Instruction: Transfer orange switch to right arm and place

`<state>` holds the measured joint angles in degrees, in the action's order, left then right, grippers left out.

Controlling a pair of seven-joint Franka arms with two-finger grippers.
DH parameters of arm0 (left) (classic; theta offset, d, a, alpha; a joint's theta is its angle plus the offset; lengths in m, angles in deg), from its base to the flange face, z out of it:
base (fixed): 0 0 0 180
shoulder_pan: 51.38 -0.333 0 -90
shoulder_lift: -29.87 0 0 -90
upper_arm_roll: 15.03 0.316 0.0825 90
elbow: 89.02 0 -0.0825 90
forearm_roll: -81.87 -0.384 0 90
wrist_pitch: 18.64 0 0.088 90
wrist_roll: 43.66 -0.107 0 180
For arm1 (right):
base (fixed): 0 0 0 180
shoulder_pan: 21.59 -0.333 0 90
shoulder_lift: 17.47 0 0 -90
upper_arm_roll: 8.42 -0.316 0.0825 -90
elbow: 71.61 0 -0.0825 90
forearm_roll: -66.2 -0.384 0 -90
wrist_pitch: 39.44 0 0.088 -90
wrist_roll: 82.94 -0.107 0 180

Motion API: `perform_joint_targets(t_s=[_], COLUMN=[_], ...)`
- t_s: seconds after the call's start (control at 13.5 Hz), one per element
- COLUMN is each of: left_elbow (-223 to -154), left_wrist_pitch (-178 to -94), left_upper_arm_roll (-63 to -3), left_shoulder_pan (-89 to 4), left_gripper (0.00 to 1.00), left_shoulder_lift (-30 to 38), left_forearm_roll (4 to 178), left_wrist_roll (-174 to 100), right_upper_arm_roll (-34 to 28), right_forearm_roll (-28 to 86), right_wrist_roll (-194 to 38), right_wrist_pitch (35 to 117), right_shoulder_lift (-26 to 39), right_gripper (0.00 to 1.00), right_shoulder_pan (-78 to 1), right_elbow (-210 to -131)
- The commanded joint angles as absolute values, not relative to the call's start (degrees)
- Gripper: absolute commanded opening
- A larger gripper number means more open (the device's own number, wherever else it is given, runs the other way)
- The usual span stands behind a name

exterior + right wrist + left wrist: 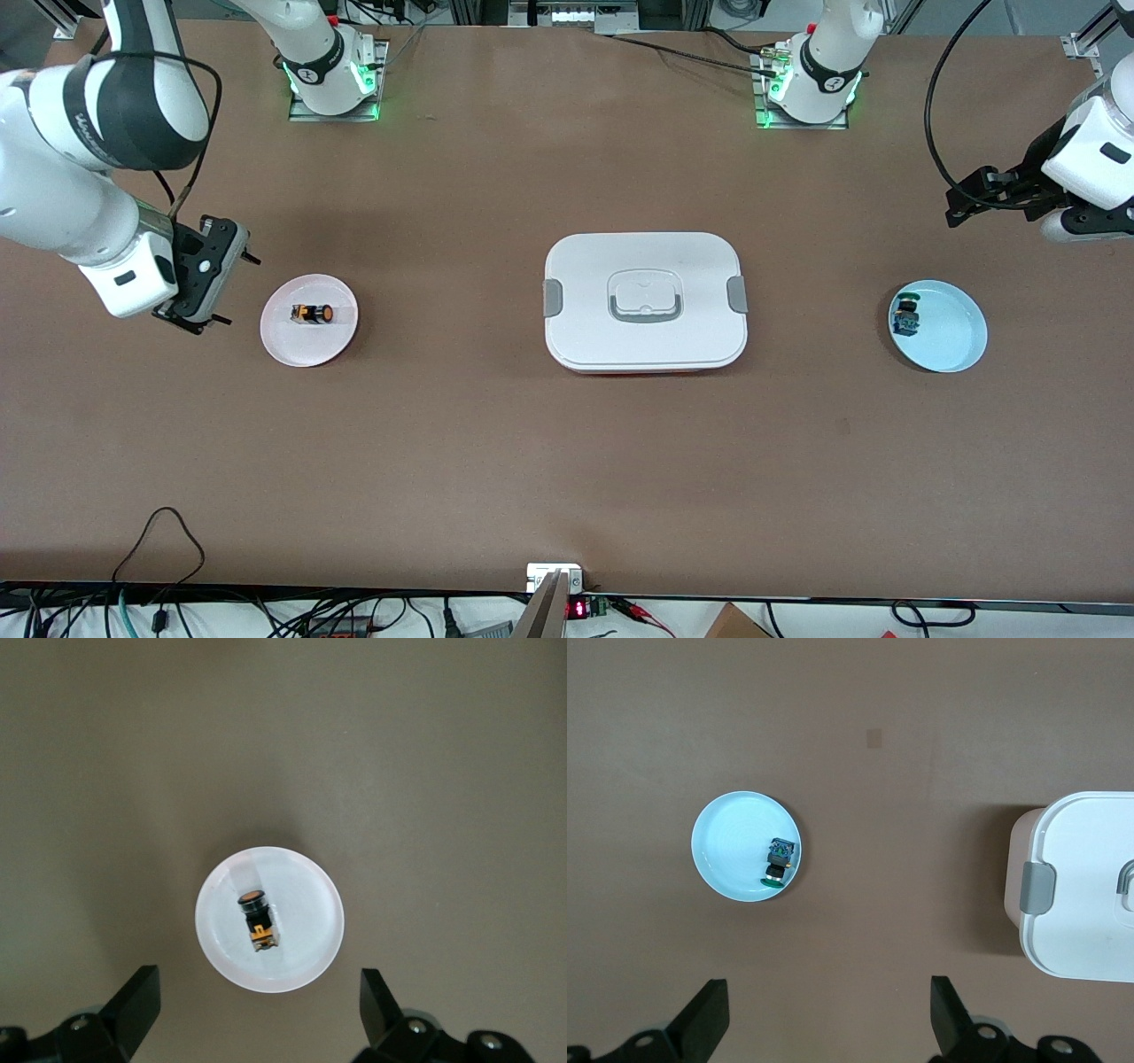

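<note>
The orange switch [312, 314] lies on its side on a pink plate [285, 344] toward the right arm's end of the table. The right wrist view looks down on the switch [255, 920] and its plate [217, 948]. My right gripper [237, 291] hangs open over bare table beside that plate, its fingers [140, 988] spread wide with nothing between them. My left gripper [955, 206] is open too, over bare table by the blue plate at the left arm's end. It [828, 1005] holds nothing.
A blue plate [967, 353] carries a small part with a green top and blue body [905, 316]; the left wrist view shows this part [780, 861] and its plate [718, 833]. A white lidded box [585, 341] sits mid-table, its edge [1090, 904] in the left wrist view.
</note>
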<state>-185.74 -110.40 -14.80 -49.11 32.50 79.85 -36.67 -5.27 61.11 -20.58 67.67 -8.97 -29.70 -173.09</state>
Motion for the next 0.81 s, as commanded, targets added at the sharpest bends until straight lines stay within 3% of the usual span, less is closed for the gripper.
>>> perform_joint_targets(t_s=[0.0,0.44,0.74], left_elbow=[-184.56,-184.47,-184.29], left_wrist_pitch=[-109.52,-109.52,-109.52], left_upper_arm_roll=[-15.11,-15.12,-15.12], left_shoulder_pan=[-49.44,-49.44,-49.44], left_gripper=[1.00,1.00,1.00], left_shoulder_lift=[32.15,32.15,32.15], left_forearm_roll=[80.55,80.55,80.55], left_wrist_roll=[-37.77,-37.77,-37.77], right_upper_arm_roll=[-5.26,-5.35,-3.25], right_forearm_roll=[60.49,59.79,60.14], right_wrist_roll=[-38.14,-68.74,-70.37], right_wrist_pitch=[63.57,58.30,57.59], right_shoulder_lift=[-9.65,-11.40,-12.99], right_gripper=[1.00,1.00,1.00], right_shoulder_pan=[-31.07,-32.57,-32.57], right_elbow=[-170.49,-170.05,-169.70])
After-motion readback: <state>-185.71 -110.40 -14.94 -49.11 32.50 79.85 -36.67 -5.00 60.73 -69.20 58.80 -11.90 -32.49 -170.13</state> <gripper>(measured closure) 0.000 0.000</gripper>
